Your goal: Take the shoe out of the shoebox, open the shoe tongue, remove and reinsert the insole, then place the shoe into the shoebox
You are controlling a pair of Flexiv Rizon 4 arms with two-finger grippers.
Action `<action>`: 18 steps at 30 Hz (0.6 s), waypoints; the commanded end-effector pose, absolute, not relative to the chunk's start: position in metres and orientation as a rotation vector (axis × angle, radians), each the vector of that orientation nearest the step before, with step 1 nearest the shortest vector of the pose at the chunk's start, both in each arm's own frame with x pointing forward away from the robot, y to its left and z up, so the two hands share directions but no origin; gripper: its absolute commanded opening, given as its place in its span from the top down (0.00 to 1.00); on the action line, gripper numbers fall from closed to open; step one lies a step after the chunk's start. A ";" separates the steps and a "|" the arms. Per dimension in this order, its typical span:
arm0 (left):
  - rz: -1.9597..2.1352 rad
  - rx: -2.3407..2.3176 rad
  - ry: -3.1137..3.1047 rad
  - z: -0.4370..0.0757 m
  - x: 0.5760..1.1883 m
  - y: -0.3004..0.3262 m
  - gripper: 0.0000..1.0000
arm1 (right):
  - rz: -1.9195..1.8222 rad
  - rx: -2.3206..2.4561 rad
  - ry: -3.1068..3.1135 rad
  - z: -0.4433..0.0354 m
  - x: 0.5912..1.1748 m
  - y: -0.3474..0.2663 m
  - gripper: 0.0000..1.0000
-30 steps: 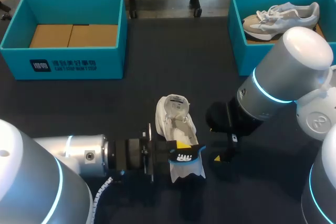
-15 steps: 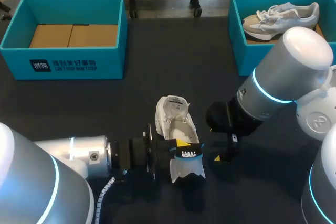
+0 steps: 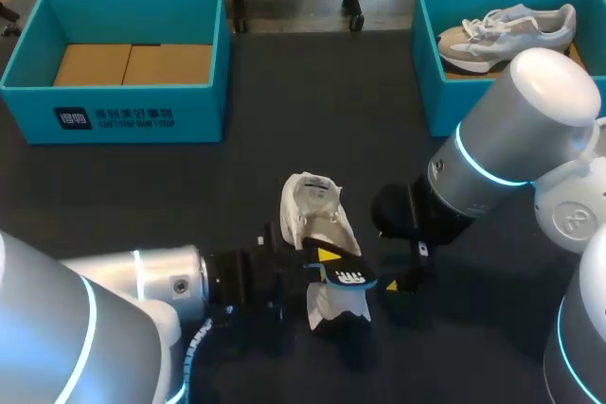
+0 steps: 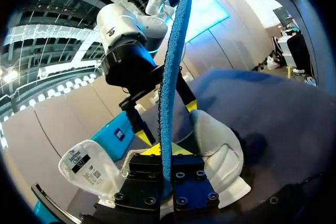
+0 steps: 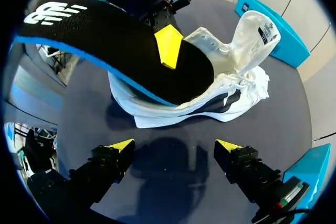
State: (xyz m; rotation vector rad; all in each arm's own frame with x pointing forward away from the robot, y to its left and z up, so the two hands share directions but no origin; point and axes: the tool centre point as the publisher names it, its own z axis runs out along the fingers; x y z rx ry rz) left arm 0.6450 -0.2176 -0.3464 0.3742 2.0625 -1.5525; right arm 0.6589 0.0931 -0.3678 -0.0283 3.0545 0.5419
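A white shoe [image 3: 317, 219] lies on the dark table, its tongue [image 4: 86, 163] folded open. My left gripper [image 3: 324, 260] is shut on the insole [image 3: 347, 277], black on top and blue underneath, and holds it over the shoe's heel end. In the left wrist view the insole [image 4: 170, 77] stands edge-on between the fingers of the left gripper [image 4: 166, 153], with the shoe [image 4: 220, 150] beyond. My right gripper [image 5: 176, 148] is open and empty just beside the shoe [image 5: 236, 85], below the raised insole [image 5: 105, 32]. In the head view the right gripper [image 3: 398, 267] sits right of the shoe.
A teal shoebox [image 3: 114, 115] with a cardboard floor stands at the back left. Another teal box [image 3: 428, 82] at the back right holds a second sneaker [image 3: 507, 33]. Dark tabletop lies between them.
My left arm has pushed a little to the right and the insole has shifted and tilted over the shoe's heel. The right arm has not moved.
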 end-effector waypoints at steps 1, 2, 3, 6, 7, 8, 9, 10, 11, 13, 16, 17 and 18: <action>-1.513 0.354 2.084 -0.352 0.651 -0.228 1.00 | 0.545 -0.028 3.053 -0.368 0.658 0.093 0.00; -1.508 0.350 2.086 -0.353 0.652 -0.227 1.00 | 0.545 -0.028 3.053 -0.368 0.658 0.093 0.00; -1.506 0.345 2.089 -0.353 0.653 -0.227 1.00 | 0.545 -0.028 3.053 -0.368 0.658 0.093 0.00; -1.509 0.337 2.094 -0.353 0.654 -0.225 1.00 | 0.545 -0.028 3.053 -0.368 0.658 0.093 0.00; -1.511 0.337 2.096 -0.352 0.653 -0.224 1.00 | 0.545 -0.028 3.053 -0.368 0.658 0.093 0.00; -1.514 0.340 2.100 -0.352 0.652 -0.224 1.00 | 0.545 -0.028 3.053 -0.368 0.658 0.093 0.00; -1.523 0.341 2.105 -0.350 0.651 -0.222 1.00 | 0.545 -0.028 3.053 -0.368 0.658 0.093 0.00; -1.531 0.340 2.108 -0.349 0.650 -0.221 1.00 | 0.545 -0.028 3.053 -0.368 0.658 0.093 0.00; -1.531 0.341 2.108 -0.348 0.648 -0.220 1.00 | 0.545 -0.028 3.053 -0.368 0.658 0.093 0.00; -1.550 0.339 2.112 -0.344 0.646 -0.217 1.00 | 0.545 -0.028 3.053 -0.368 0.658 0.093 0.00; -1.557 0.337 2.113 -0.338 0.643 -0.211 1.00 | 0.545 -0.028 3.053 -0.368 0.658 0.093 0.00; -1.558 0.337 2.114 -0.337 0.642 -0.210 0.95 | 0.545 -0.028 3.053 -0.368 0.658 0.093 0.00; -1.559 0.338 2.115 -0.335 0.641 -0.209 0.89 | 0.545 -0.028 3.053 -0.368 0.658 0.093 0.00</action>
